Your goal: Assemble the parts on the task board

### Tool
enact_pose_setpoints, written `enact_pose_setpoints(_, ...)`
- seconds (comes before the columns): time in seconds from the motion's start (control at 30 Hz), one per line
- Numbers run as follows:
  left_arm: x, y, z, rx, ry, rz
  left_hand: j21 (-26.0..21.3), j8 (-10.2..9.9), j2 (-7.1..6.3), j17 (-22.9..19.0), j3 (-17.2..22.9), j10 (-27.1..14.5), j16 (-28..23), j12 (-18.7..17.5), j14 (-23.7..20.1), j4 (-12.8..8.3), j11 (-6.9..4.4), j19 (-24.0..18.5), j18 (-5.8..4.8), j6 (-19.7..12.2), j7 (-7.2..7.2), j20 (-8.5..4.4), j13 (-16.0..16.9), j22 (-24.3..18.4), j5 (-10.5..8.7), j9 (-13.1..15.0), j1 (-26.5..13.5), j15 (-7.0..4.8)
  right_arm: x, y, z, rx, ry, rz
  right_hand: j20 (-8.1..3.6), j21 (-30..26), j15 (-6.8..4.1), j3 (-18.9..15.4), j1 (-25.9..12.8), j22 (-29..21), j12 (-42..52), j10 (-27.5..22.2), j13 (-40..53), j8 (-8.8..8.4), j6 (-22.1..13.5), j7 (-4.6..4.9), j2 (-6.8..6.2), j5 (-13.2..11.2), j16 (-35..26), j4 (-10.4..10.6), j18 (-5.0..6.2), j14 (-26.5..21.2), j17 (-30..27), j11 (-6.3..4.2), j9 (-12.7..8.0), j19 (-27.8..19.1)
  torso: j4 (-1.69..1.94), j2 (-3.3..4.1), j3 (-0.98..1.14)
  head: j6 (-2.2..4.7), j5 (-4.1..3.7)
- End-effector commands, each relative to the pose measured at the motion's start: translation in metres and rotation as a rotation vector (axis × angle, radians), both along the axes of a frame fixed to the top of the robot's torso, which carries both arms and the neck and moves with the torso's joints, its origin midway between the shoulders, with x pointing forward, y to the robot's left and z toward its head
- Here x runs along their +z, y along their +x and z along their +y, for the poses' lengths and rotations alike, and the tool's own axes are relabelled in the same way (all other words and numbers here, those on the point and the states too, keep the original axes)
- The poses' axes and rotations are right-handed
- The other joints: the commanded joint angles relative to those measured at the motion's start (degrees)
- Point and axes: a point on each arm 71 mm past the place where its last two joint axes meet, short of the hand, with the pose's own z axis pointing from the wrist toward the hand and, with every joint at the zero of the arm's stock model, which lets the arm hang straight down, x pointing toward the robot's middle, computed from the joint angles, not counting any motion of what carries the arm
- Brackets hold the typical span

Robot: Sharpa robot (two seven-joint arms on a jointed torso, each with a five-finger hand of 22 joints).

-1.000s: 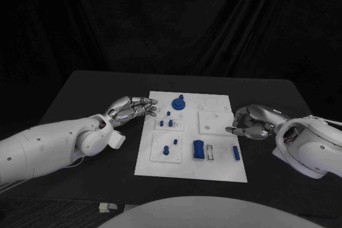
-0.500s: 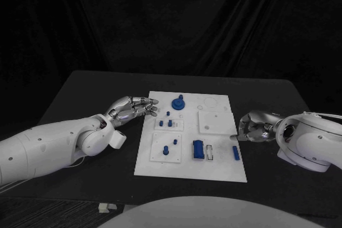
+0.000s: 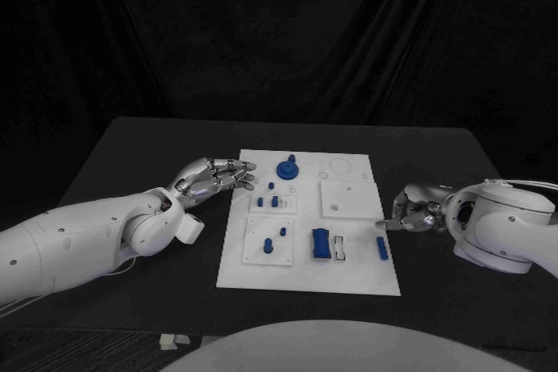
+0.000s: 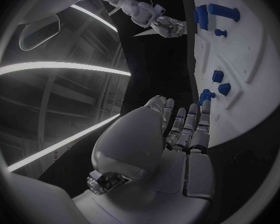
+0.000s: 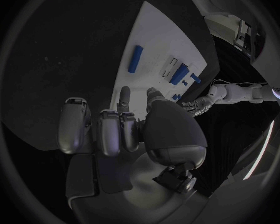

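Since the earlier frames the right robot hand (image 3: 414, 211) has drawn back off the board (image 3: 308, 279) and now sits at its right edge, fingers curled in with nothing visible between them. Left robot hand (image 3: 216, 177) is unchanged at the board's upper left corner, fingers loosely bent and apart, holding nothing.

The loose bar (image 3: 381, 245) lies flat near the board's right edge, its long axis running away from the robot, roughly parallel to that edge. It sits just beside the right robot hand, towards the robot and slightly inboard of the fingertips. The right wrist view confirms this: the bar (image 5: 135, 58) lies ahead of the fingers (image 5: 123, 97), clear of them, not touching.

Other blue parts stand in their seats across the board: a block (image 3: 320, 243) beside a slotted seat, pegs (image 3: 270, 244) on the left panels, a round piece (image 3: 289, 170) at the far end.

Judgement: the right robot hand is much the nearer to the bar. A grasp would need the fingers opened and closing across the bar's short width.
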Motion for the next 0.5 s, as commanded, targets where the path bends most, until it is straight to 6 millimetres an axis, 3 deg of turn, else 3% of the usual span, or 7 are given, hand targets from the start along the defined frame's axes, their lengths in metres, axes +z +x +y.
enact_pose_setpoints(0.03, 0.001, 0.000, -0.001, 0.000, -0.016, -0.008, 0.2, 0.2, -0.20, 0.0, 0.3, 0.3, -0.2, -0.1, 0.2, -0.1, 0.13, -0.2, -0.28, 0.3, 0.32, 0.01, 0.1, 0.1, 0.23, -0.1, -0.5, 0.25, -0.005, -0.002, -0.001, -0.003, -0.060, 0.041, -0.30, 0.0, -0.26, -0.2, -0.3, 10.3, 0.3, 6.0, 15.1, -0.69, 0.4, 0.06, 0.10, 0.2, 0.0, 0.0, -0.39, 4.7, 8.9, -0.39, 0.0, 0.6, 0.11, -0.09, -0.05, -0.01, -0.11)
enact_pose_setpoints(0.13, 0.001, 0.000, -0.001, -0.002, -0.017, -0.008, 0.2, 0.2, -0.21, 0.0, 0.4, 0.3, -0.3, -0.1, 0.2, -0.1, 0.14, -0.2, -0.28, 0.3, 0.32, 0.01, 0.1, 0.1, 0.23, -0.1, -0.5, 0.25, -0.010, -0.004, 0.001, 0.003, -0.061, 0.055, -0.27, 0.0, -0.21, -0.2, 0.0, 10.3, 0.3, 6.0, 15.1, -1.68, 0.8, 0.12, 0.14, 0.4, -0.1, -0.2, -0.39, 4.7, 8.8, -0.34, 0.1, 0.5, -0.06, 0.01, 0.01, -0.01, 0.05)
enact_pose_setpoints(0.33, 0.001, 0.000, -0.002, -0.003, -0.017, -0.007, 0.2, 0.2, -0.21, 0.0, 0.4, 0.3, -0.3, -0.1, 0.2, -0.1, 0.14, -0.2, -0.28, 0.3, 0.32, 0.01, 0.1, 0.1, 0.23, -0.1, -0.5, 0.25, -0.019, -0.006, 0.005, 0.013, -0.061, 0.076, -0.17, -0.4, -0.10, 0.0, 1.0, 10.2, 0.3, 6.0, 15.1, -3.62, 1.3, 0.29, 0.15, 1.7, -0.3, -0.4, -0.31, 4.6, 8.4, -0.20, 0.4, 0.4, 0.05, -0.07, -0.11, -0.01, 0.08)
enact_pose_setpoints(0.5, 0.001, 0.000, -0.001, -0.003, -0.017, -0.006, 0.2, 0.2, -0.22, 0.0, 0.4, 0.3, -0.3, -0.1, 0.2, -0.1, 0.15, -0.2, -0.28, 0.3, 0.33, 0.00, 0.1, 0.1, 0.24, -0.1, -0.5, 0.25, -0.027, -0.009, 0.008, 0.017, -0.051, 0.084, -0.01, -0.6, 0.09, 0.3, 2.0, 10.1, 0.3, 6.0, 15.1, -5.54, 1.4, 0.56, 0.20, 3.0, -0.5, -0.6, -0.26, 4.6, 8.1, 0.03, 0.7, 0.2, -0.03, 0.01, -0.05, -0.01, 0.18)
